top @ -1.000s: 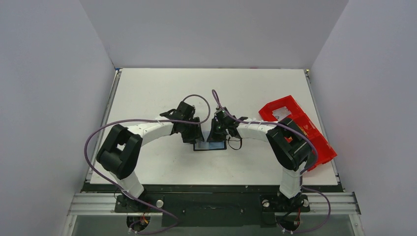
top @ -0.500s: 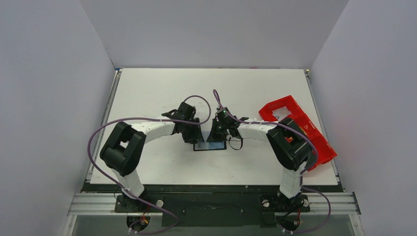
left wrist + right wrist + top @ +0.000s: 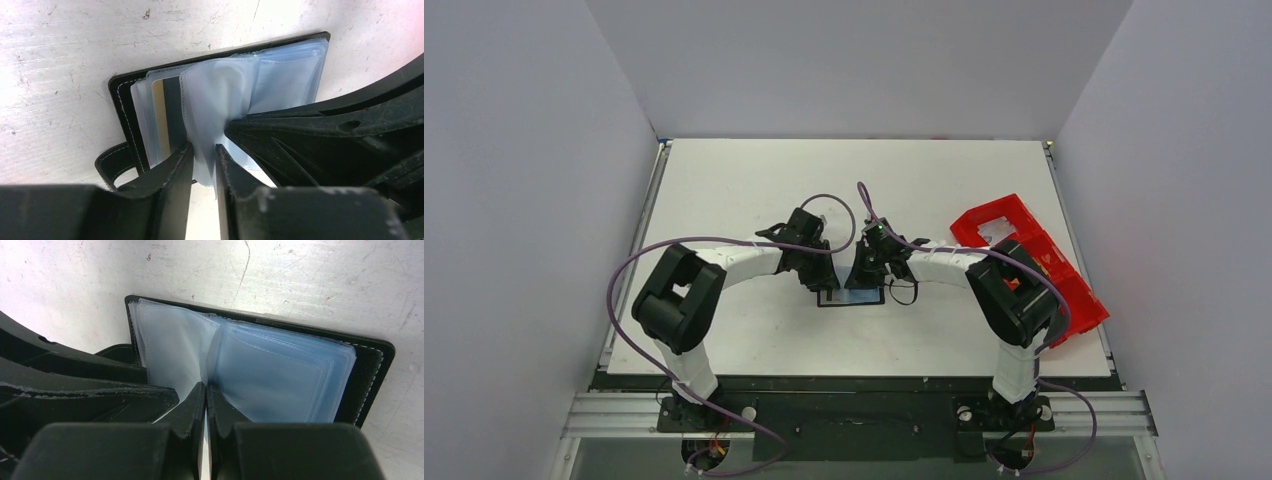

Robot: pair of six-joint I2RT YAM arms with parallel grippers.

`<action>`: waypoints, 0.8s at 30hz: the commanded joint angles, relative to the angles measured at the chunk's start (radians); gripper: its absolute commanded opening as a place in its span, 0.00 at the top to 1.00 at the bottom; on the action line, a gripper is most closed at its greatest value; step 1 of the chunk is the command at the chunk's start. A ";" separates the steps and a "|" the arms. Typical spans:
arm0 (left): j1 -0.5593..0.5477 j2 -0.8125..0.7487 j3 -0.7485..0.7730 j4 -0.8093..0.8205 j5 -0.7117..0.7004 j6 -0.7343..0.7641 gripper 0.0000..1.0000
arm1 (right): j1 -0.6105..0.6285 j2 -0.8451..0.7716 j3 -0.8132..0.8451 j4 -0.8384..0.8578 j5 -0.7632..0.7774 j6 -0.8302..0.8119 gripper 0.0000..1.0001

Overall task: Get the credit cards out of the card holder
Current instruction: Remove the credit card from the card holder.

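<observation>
The black card holder [image 3: 852, 297] lies open on the table between my two grippers. Its clear blue-grey plastic sleeves [image 3: 280, 75] fan up from the spine. In the left wrist view a card [image 3: 167, 115] with a beige part and a dark stripe sits inside a sleeve, and the black closing tab [image 3: 107, 167] sticks out at the side. My left gripper [image 3: 823, 284] [image 3: 202, 165] is slightly open around one upright sleeve. My right gripper [image 3: 862, 282] [image 3: 206, 392] is shut on a sleeve [image 3: 170, 350] near the spine of the holder [image 3: 367, 375].
A red plastic compartment tray [image 3: 1064, 285] lies at the table's right edge, partly under the right arm. Purple cables loop over both arms. White walls enclose the table on three sides.
The left arm's elbow has shifted slightly to the right. Both grippers stay at the card holder with hardly any visible movement.
</observation>
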 commanded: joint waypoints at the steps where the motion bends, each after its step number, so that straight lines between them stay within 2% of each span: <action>1: -0.003 0.022 0.024 0.019 -0.011 0.013 0.86 | 0.015 0.102 -0.059 -0.041 0.101 -0.016 1.00; 5: -0.003 0.023 0.026 0.008 -0.021 0.011 1.00 | 0.016 0.073 -0.055 -0.041 0.101 -0.019 1.00; 7: -0.003 0.023 0.027 0.003 -0.029 0.008 1.00 | 0.016 0.045 -0.053 -0.046 0.105 -0.018 0.99; 14: -0.001 0.004 0.022 -0.005 -0.055 0.004 1.00 | 0.015 -0.074 -0.019 -0.101 0.132 -0.017 0.65; 16: 0.003 0.006 0.020 -0.005 -0.054 0.001 1.00 | 0.014 -0.102 -0.004 -0.132 0.154 -0.017 0.58; 24: 0.002 -0.014 0.021 0.021 -0.016 0.008 1.00 | -0.009 -0.254 -0.011 -0.250 0.328 0.004 0.41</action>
